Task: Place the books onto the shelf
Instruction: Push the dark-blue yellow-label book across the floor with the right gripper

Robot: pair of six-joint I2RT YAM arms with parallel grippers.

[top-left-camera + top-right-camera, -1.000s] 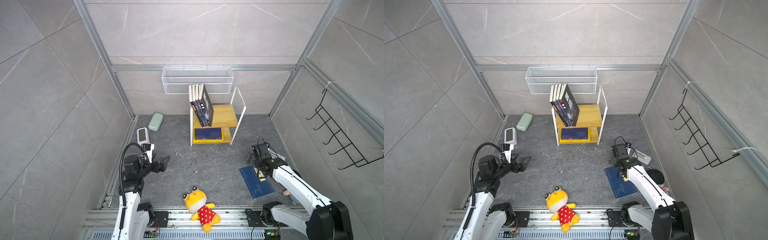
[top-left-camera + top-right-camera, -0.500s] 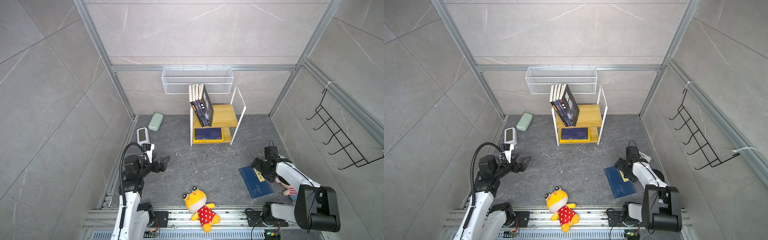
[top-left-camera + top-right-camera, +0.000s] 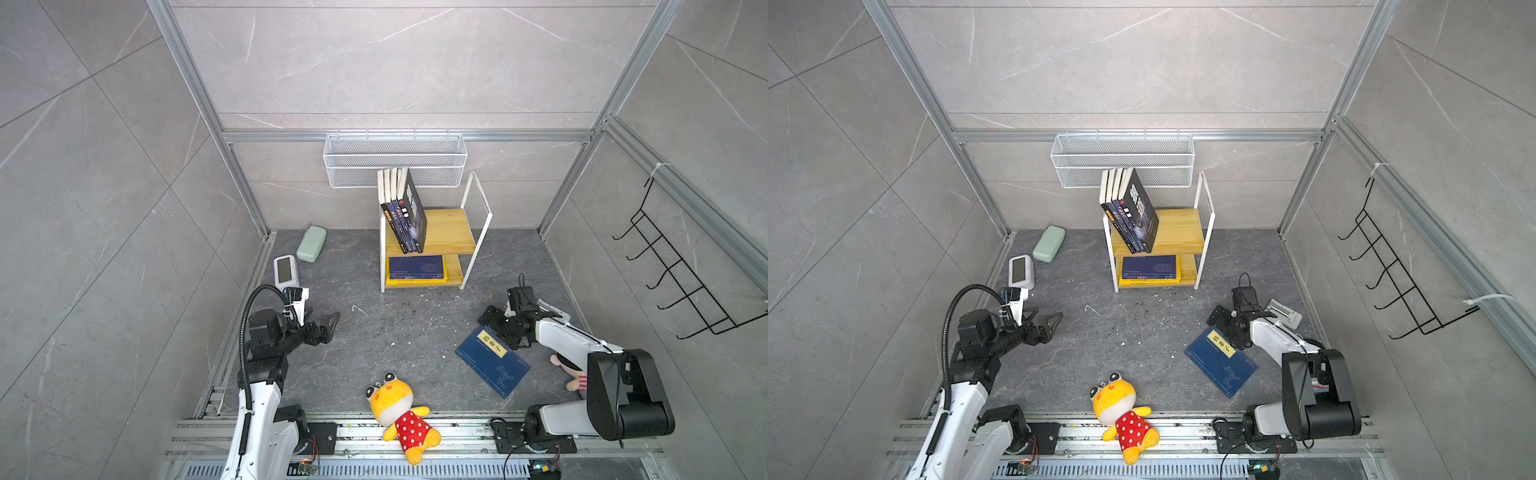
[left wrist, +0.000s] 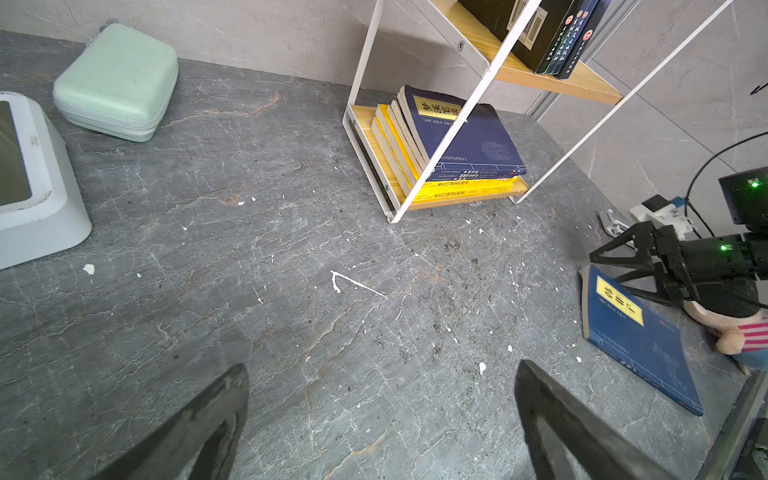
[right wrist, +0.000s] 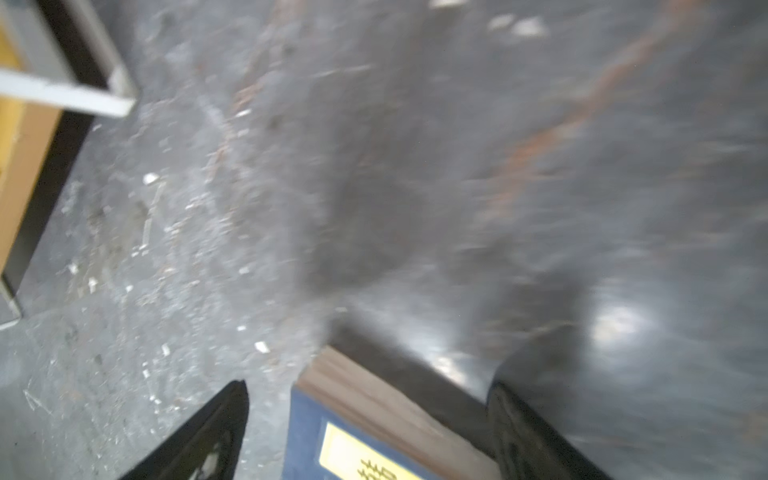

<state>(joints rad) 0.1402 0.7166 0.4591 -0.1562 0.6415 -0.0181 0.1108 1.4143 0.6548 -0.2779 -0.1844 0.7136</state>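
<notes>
A blue book point(image 3: 492, 361) point(image 3: 1221, 362) with a yellow title label lies flat on the floor at the right. My right gripper point(image 3: 498, 332) point(image 3: 1225, 328) is low at its far end and open. In the right wrist view that blurred end of the book point(image 5: 374, 432) sits between the fingers of the gripper point(image 5: 368, 388), touching neither. The shelf point(image 3: 451, 232) point(image 3: 1181, 230) stands at the back. Several dark books point(image 3: 405, 216) lean upright on its upper board, and a stack point(image 3: 415, 268) point(image 4: 457, 145) lies on the lower board. My left gripper point(image 3: 328, 326) point(image 4: 380, 370) hovers open and empty over bare floor.
A yellow plush frog point(image 3: 399, 411) lies at the front edge. A mint case point(image 3: 311, 248) and a white device point(image 3: 284, 272) sit at the back left. A wire basket point(image 3: 395, 160) hangs above the shelf. A pink plush point(image 3: 575, 374) lies by the right arm, and a hook rack point(image 3: 681, 282) is on the right wall.
My right gripper has swung left and down to the far end of the floor book, so its jaws now stand either side of it. The left arm has not moved.
</notes>
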